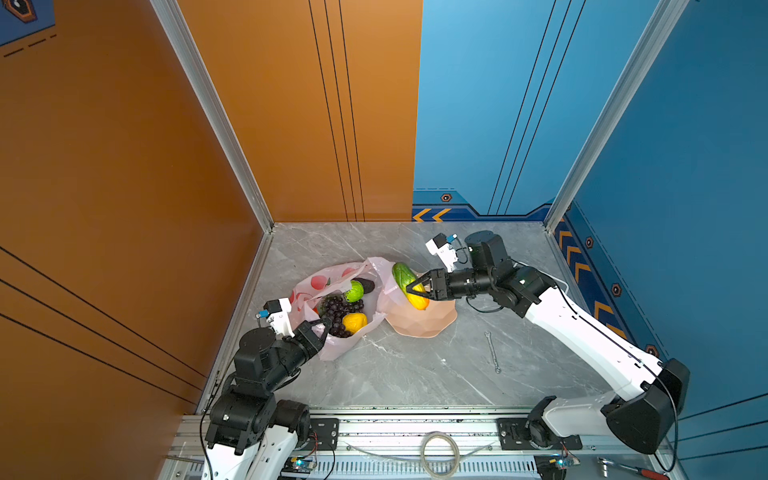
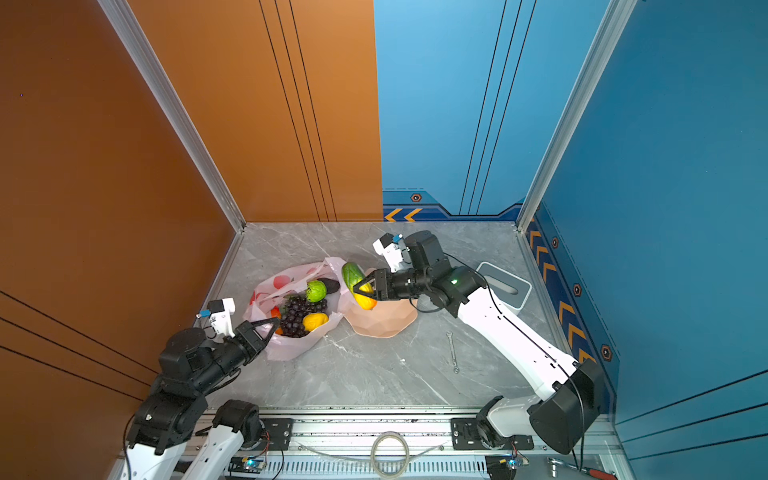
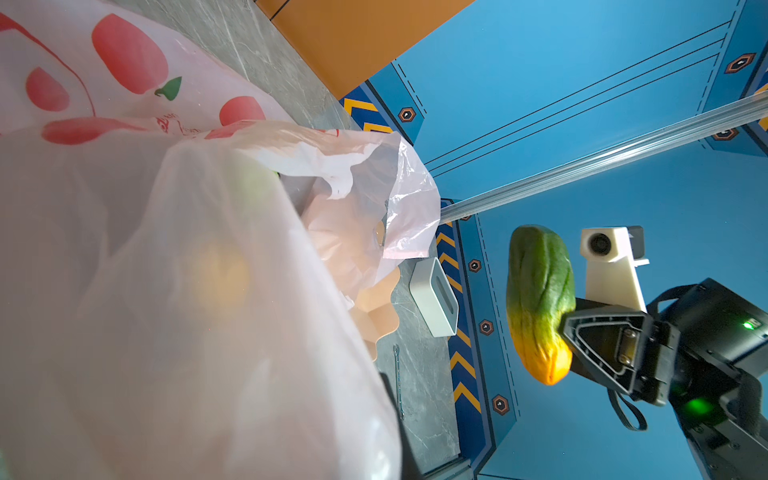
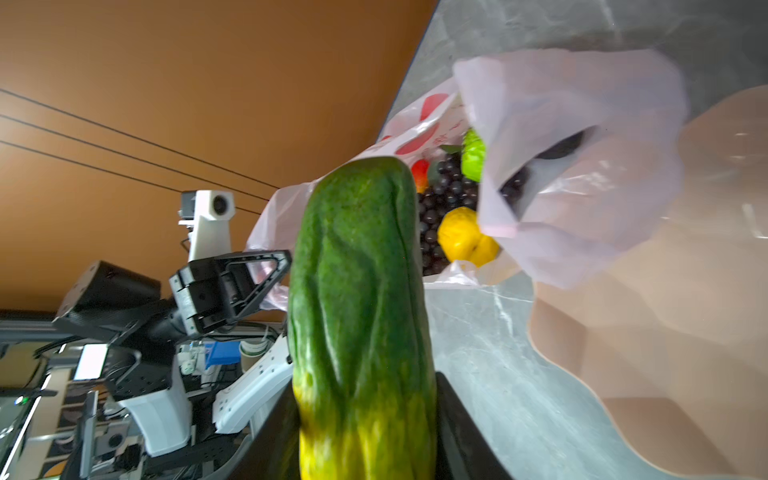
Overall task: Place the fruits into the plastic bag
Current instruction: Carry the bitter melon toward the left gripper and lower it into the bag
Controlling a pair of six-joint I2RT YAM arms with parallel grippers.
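With the other fruits (image 1: 338, 309) seemingly bagged, we are holding the green-orange oblong (image 1: 402, 274) clamped in the right gripper (image 1: 411, 290) just right of the plastic bag (image 1: 332, 349), left gripper (image 1: 328, 322) pinching its near rim.

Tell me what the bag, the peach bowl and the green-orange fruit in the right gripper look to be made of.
The plastic bag: thin translucent film, glossy, crinkled; fruit shows through it. The peach bowl: probably hard moulded plastic, satin, faceted walls, scalloped rim. The green-orange fruit, held by the right gripper: likely foam or plastic imitation, matte, wrinkled skin.
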